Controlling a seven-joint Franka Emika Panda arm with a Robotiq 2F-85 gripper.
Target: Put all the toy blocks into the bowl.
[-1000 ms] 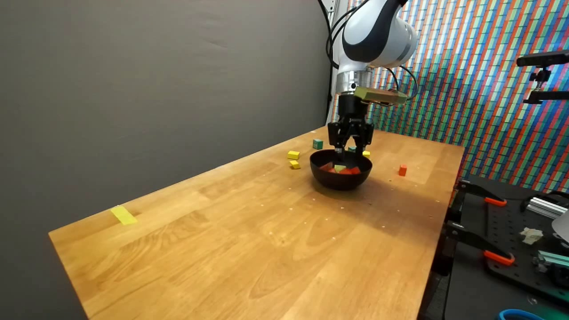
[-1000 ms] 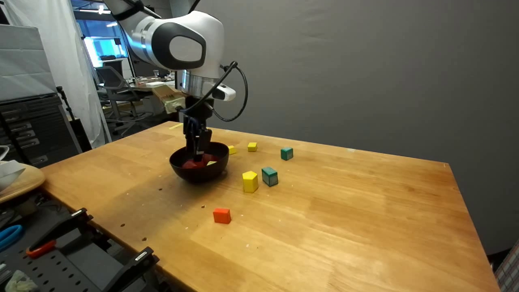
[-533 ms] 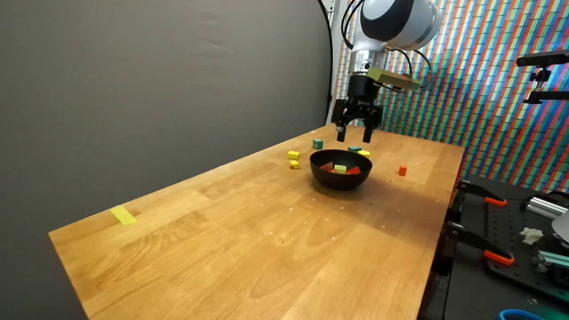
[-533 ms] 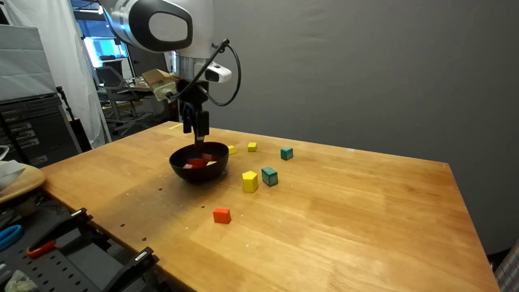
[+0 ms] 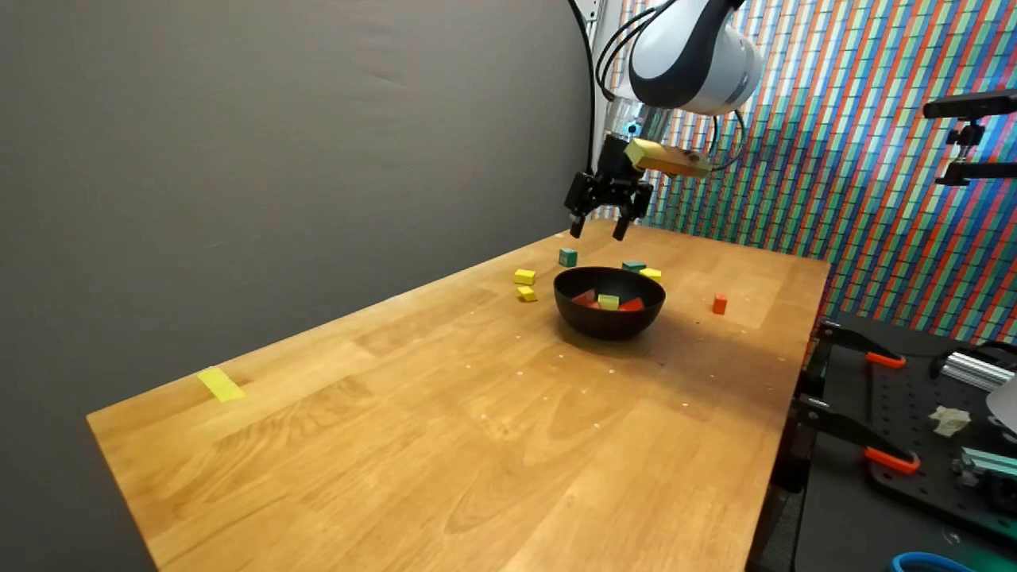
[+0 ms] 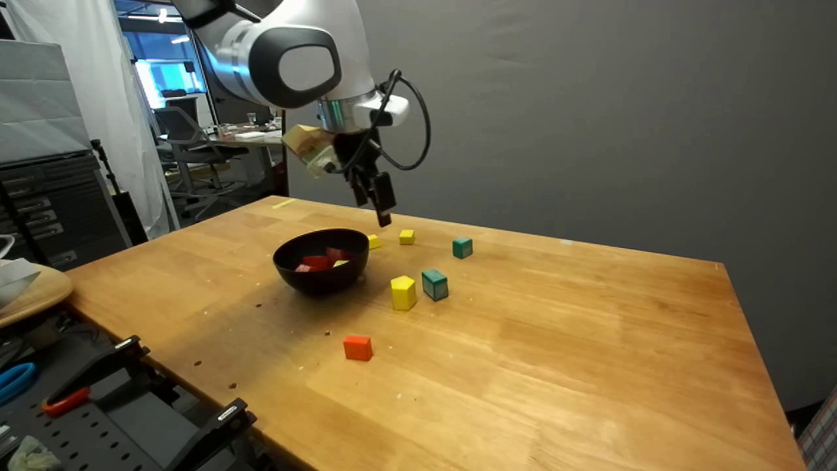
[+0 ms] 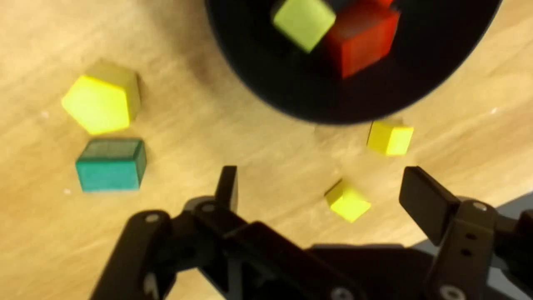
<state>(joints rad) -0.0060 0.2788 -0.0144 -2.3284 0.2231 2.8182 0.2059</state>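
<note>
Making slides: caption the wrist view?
Open black gripper above wooden table, three yellow blocks and one teal block outside round black bowl.

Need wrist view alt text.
Open, empty gripper over a wooden tabletop with two small yellow blocks; black bowl, cropped at top, holds a yellow-green block and red blocks. Yellow pentagonal block and teal block at left.

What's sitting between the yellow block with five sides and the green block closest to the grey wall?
A second green block, close to the five-sided yellow block and farther from your green block. Both exterior views show it there.
</note>
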